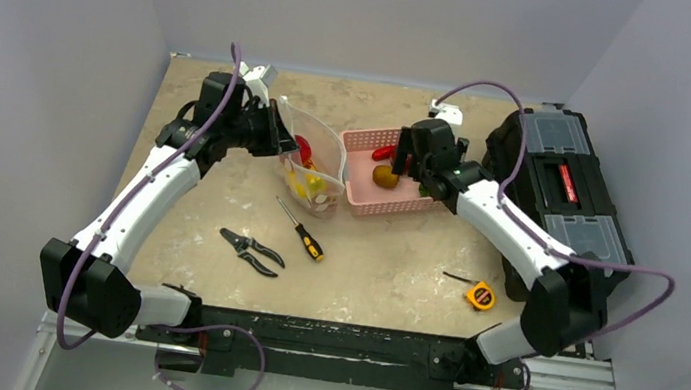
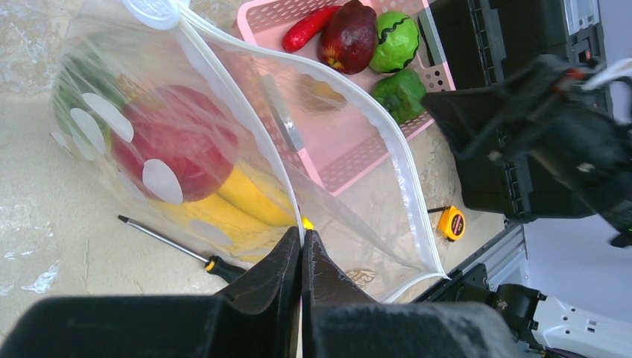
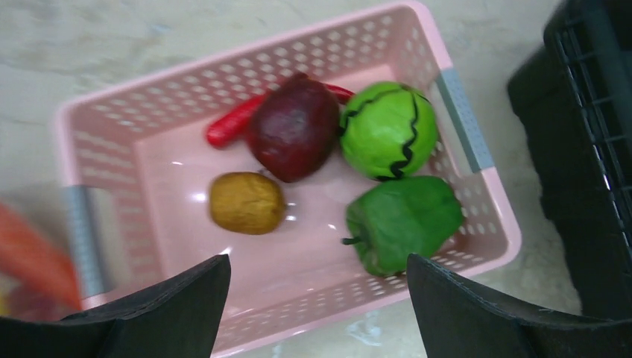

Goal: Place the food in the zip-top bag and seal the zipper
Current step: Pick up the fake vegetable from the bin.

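Note:
The clear dotted zip-top bag (image 1: 310, 165) stands open left of the pink basket (image 1: 361, 203). My left gripper (image 2: 302, 240) is shut on the bag's near mouth edge by the whitish zipper strip (image 2: 406, 179), holding the mouth open. Inside the bag lie a red piece (image 2: 179, 142) and yellow pieces (image 2: 238, 198). My right gripper (image 3: 318, 270) is open and empty above the basket (image 3: 112, 127). The basket holds a red chili (image 3: 227, 127), a dark purple piece (image 3: 293, 127), a round green piece (image 3: 387, 130), a green pepper (image 3: 402, 220) and a brown piece (image 3: 246, 201).
A screwdriver (image 1: 301, 229) and pliers (image 1: 250, 250) lie in front of the bag. A yellow tape measure (image 1: 481, 295) lies at the front right. A black toolbox (image 1: 559, 188) stands along the right side, close to the basket.

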`<state>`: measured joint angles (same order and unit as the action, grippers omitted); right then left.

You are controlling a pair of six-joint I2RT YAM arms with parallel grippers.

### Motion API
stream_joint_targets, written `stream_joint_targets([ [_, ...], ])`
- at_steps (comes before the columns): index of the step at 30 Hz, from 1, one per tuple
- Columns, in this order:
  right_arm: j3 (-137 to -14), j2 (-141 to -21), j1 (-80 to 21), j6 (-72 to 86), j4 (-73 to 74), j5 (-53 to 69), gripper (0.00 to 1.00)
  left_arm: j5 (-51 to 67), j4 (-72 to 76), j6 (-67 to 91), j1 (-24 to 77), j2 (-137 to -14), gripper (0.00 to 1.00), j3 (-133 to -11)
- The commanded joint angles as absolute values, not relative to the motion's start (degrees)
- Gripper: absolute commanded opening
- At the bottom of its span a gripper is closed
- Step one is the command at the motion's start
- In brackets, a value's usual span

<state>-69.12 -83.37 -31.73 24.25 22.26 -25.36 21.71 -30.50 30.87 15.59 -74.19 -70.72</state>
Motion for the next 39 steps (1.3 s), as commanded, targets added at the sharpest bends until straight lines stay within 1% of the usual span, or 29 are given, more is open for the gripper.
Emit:
stream_joint_targets([
  [1,-70.9,-90.0,-31.4,22.4,26.9,-35.6,0.87,23.1,-27.9,30.8,15.6,-73.5,0.00,-72.0],
  [6,-71.7,-96.8,-31.4,20.8,29.2,-39.6,0.88,23.6,-28.0,30.9,15.6,-73.9,0.00,-72.2],
  [14,-71.8,-102.2,-31.4,20.3,28.1,-45.4,0.88,23.5,-27.9,31.0,15.6,-74.2,0.00,-72.1],
  [18,-73.2,-105.0,-31.4,20.1,26.8,-45.6,0.88,23.9,-28.0,31.0,15.6,-74.3,0.00,-72.2],
  [21,-75.8,-107.9,-31.4,20.6,28.5,-47.3,0.89,23.2,-28.1,30.8,15.6,-74.5,0.00,-72.1],
  [32,-77.1,-113.9,-31.4,19.6,27.7,-49.2,0.94,23.5,-28.2,30.8,15.6,-74.6,0.00,-72.2],
  [36,-77.2,-115.8,-31.4,19.6,27.4,-50.5,0.94,24.0,-28.1,30.9,15.6,-74.6,0.00,-72.3],
  [39,-77.8,-116.7,-31.4,19.9,28.2,-51.6,0.91,23.8,-28.3,30.9,15.6,-74.8,0.00,-72.4],
])
